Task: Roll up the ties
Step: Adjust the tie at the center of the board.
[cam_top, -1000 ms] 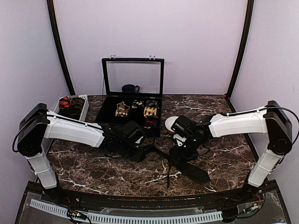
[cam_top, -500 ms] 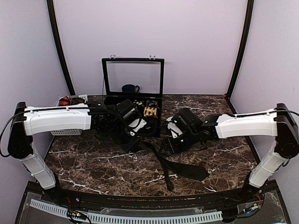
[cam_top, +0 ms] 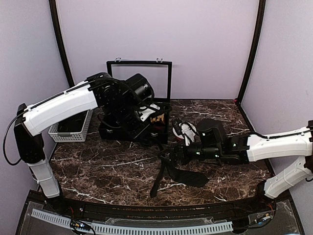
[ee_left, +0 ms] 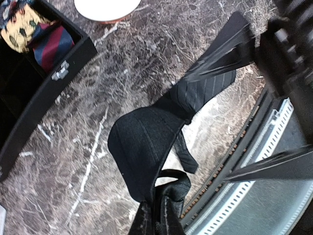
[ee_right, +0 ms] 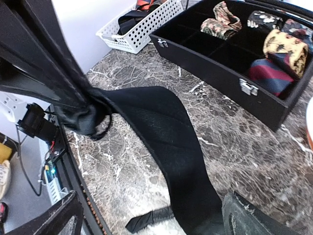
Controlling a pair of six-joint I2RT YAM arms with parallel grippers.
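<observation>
Firmly clamped black tie (ee_left: 146, 147) in left gripper (ee_left: 155, 223); hung slack down to right gripper (cam_top: 173, 157), fingers spread wide apart.

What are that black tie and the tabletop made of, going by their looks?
The black tie looks like soft woven fabric with a slight sheen, maybe silk or polyester: it drapes, folds and shows fine ribbing. The tabletop looks like polished dark brown marble with white veins, though it could be a printed laminate.
</observation>
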